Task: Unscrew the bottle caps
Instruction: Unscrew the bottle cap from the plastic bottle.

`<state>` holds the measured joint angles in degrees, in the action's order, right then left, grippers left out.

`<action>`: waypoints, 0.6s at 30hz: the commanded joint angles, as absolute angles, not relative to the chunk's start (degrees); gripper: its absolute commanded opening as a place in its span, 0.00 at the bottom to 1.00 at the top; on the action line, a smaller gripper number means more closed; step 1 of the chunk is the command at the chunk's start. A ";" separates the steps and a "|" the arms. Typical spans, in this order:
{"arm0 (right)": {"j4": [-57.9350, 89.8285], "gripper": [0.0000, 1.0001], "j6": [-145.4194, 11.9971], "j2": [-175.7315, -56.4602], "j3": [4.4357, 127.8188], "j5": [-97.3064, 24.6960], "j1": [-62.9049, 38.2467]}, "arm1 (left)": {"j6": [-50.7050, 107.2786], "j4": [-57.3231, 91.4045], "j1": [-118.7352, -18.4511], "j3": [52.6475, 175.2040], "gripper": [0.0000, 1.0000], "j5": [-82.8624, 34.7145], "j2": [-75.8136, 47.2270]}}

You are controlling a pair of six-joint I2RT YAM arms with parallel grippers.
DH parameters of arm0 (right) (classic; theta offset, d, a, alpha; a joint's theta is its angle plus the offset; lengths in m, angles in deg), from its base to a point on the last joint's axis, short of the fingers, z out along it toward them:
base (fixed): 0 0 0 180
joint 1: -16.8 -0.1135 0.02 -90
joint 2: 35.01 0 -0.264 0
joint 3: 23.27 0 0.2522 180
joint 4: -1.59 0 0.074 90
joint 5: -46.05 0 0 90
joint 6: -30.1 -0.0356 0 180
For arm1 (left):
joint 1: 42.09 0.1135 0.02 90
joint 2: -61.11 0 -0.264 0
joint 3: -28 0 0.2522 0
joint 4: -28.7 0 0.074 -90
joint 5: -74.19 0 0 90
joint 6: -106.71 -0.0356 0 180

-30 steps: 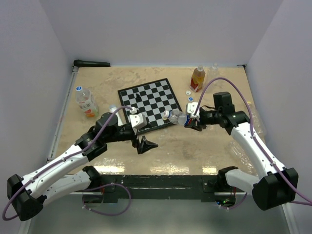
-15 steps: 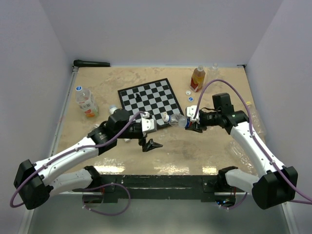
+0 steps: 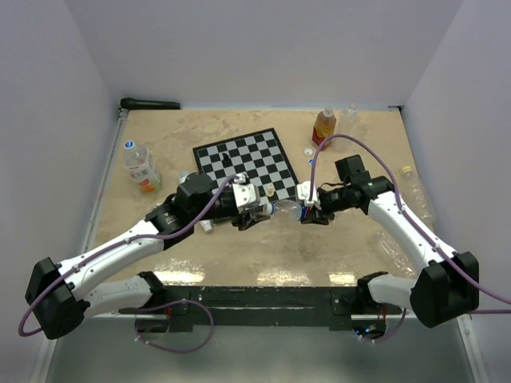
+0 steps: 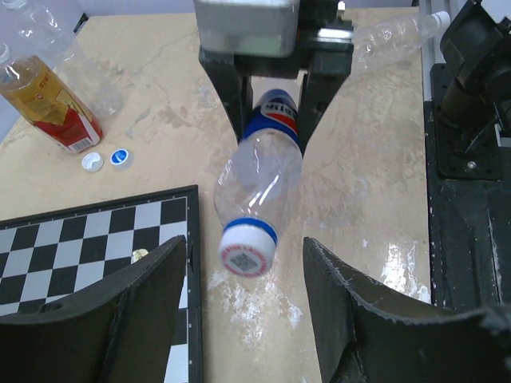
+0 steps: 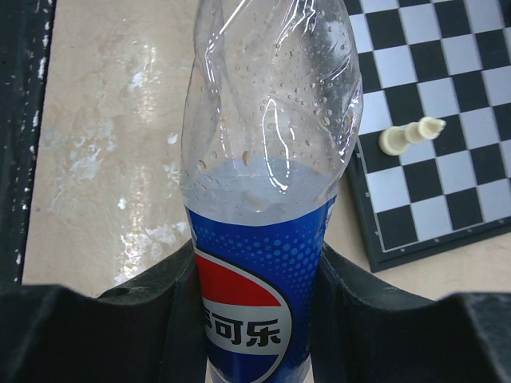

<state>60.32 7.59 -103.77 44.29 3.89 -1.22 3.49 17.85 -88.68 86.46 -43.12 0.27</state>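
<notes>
While the right hand (image 5: pixel 254 319) clamps the bottle (image 5: pixel 271 136) at its blue label, the left hand (image 4: pixel 243 247) stands partly open, one finger on each side of the white cap (image 4: pixel 247 257) (no contact visible). The bottle is held over the bench (image 4: pixel 359 183), beside the chessboard (image 4: pixel 88 247). Two loose caps (image 4: pixel 120 156) lie farther off.

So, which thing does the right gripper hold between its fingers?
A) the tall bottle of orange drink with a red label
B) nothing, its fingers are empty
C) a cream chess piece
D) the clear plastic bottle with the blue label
D: in the right wrist view the right gripper has its fingers pressed on both sides of the blue label of the clear plastic bottle.
</notes>
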 commanded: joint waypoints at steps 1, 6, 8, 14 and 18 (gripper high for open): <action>62.81 0.00 9.71 -104.80 46.74 4.48 -2.54 | 2.91 21.09 -88.68 90.27 0.61 -45.25 -1.29; 61.67 0.00 8.83 -103.57 46.30 4.39 -2.63 | 2.82 18.63 -88.68 91.33 0.56 -48.67 -2.78; 61.76 0.00 8.83 -103.57 46.39 4.39 -2.63 | 2.47 17.23 -88.68 91.41 0.57 -49.91 -2.61; 62.11 0.00 9.27 -103.48 46.57 4.57 -2.63 | -0.34 10.46 -88.59 91.68 0.57 -50.62 -3.13; 62.28 0.00 9.54 -103.48 46.57 4.66 -2.63 | -0.52 10.19 -88.59 91.68 0.57 -49.83 -4.10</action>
<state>62.09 8.42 -104.60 44.29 3.52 -2.45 1.31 11.82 -88.66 89.55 -48.61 -3.14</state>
